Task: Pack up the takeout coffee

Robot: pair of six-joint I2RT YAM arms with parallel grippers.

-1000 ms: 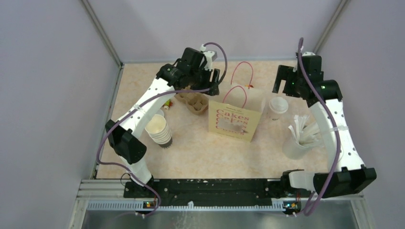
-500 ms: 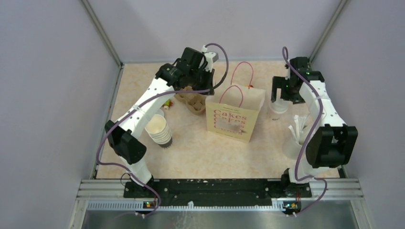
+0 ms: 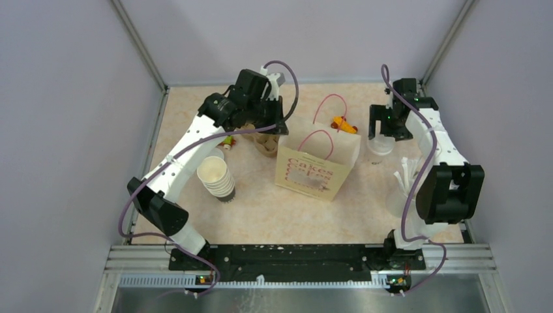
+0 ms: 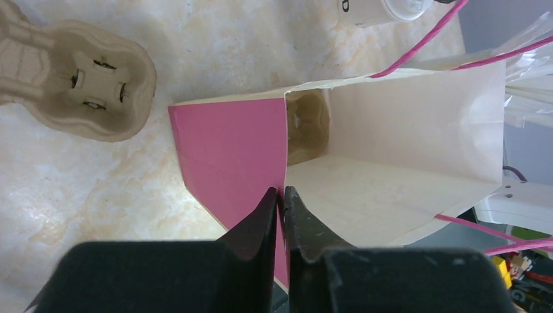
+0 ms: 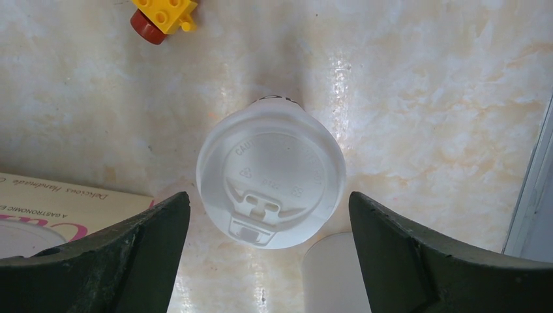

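- Paper bag (image 3: 316,166) now sits further left than before, left gripper (image 4: 282,195) pinched on its rim
- Wide-open right gripper (image 5: 267,203) hovers over the takeout coffee (image 5: 270,189) beside the bag
- White cup (image 3: 399,205) holds sticks (image 3: 411,173)

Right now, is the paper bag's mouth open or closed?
Open: the paper bag gapes, its pale inside walls visible, with the left claw pinching one rim.

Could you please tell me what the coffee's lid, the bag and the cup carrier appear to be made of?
Lid: probably thin plastic, translucent white with moulded lettering. Bag: paper, matte, creased folds. Cup carrier: likely moulded pulp, rough tan surface.
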